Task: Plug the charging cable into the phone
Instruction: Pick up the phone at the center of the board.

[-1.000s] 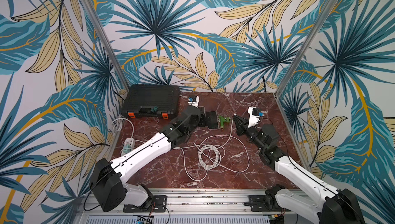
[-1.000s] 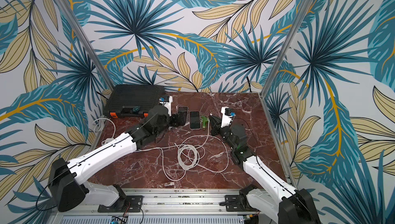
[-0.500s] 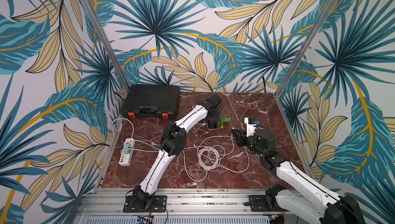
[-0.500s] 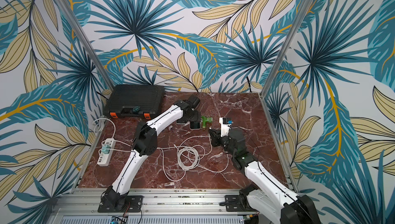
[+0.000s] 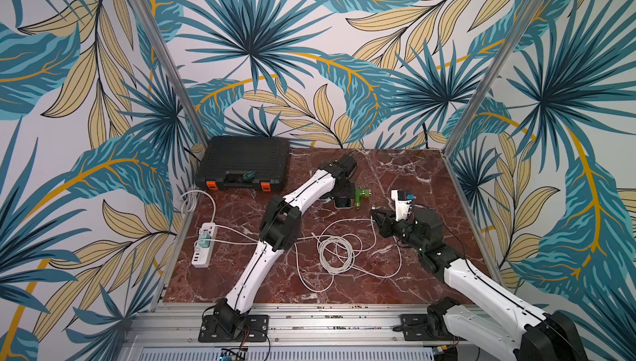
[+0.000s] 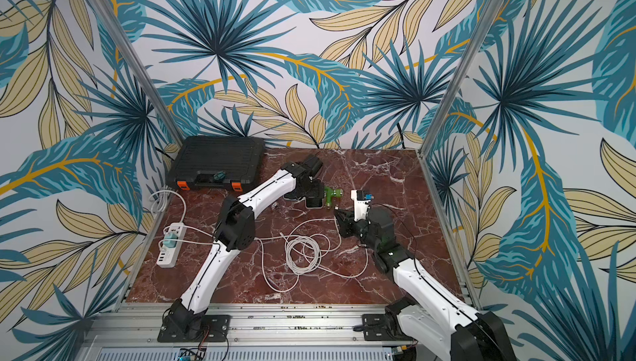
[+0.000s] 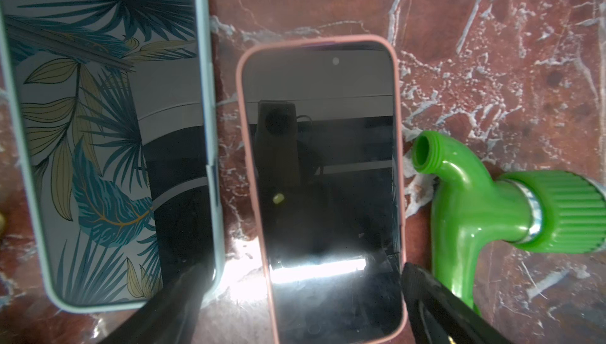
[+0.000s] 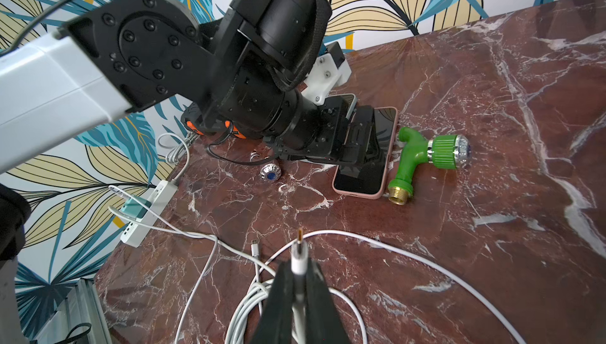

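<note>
The phone, dark-screened in a pink case, lies flat on the marble table; both top views show its near end. My left gripper hangs open over it, one finger on each side of its lower end. My right gripper is shut on the white plug of the charging cable, whose metal tip points at the phone from a short way off. In both top views that gripper sits right of and nearer than the phone. The cable's coil lies mid-table.
A second phone in a pale blue case lies beside the pink one. A green hose nozzle lies against its other side. A black toolbox stands back left, a white power strip at the left edge, and a small silver knob near the phones.
My left arm has lifted its elbow and brought its gripper down over the pink phone. The right gripper has drawn back toward the front with the plug still in it.
</note>
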`<state>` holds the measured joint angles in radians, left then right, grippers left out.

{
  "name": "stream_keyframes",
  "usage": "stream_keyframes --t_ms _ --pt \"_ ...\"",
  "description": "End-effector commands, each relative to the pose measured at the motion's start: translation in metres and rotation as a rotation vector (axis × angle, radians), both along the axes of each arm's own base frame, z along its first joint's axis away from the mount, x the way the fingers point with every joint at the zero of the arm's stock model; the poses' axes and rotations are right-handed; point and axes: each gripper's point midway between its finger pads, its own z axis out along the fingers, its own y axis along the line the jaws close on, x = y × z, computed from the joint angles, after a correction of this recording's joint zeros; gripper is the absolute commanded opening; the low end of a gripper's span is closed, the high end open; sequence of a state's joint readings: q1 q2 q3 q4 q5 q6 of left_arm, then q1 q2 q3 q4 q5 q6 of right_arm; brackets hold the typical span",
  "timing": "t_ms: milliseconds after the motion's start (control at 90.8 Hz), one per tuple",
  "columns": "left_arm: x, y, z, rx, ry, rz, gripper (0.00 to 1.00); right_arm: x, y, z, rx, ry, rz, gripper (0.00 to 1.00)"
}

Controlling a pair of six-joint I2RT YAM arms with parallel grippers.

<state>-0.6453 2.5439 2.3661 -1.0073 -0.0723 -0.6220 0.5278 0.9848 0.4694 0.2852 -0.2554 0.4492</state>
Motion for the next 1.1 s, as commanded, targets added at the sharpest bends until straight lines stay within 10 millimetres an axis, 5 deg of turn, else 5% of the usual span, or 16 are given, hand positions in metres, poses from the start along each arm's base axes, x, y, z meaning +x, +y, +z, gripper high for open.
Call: stream_keyframes --t_ms 0,496,903,1090 --pt "0.003 -0.013 0.024 -0.006 -0.084 -0.003 1.0 -0.003 0.001 -0.004 -0.005 0.02 0.014 0.0" --pt "0.007 -0.001 -0.018 0.083 -0.049 0.042 1.0 -0.003 0.0 -0.002 -0.015 0.013 0.009 0.0" --pt "0.013 -0.015 -0.041 0.06 -0.047 0.04 0.97 -0.003 -0.001 -0.002 -0.01 0.017 0.008 0.0" --pt "0.01 -0.002 -0.06 0.147 -0.025 0.031 0.94 -0.005 -0.003 0.0 -0.009 0.013 0.003 0.0"
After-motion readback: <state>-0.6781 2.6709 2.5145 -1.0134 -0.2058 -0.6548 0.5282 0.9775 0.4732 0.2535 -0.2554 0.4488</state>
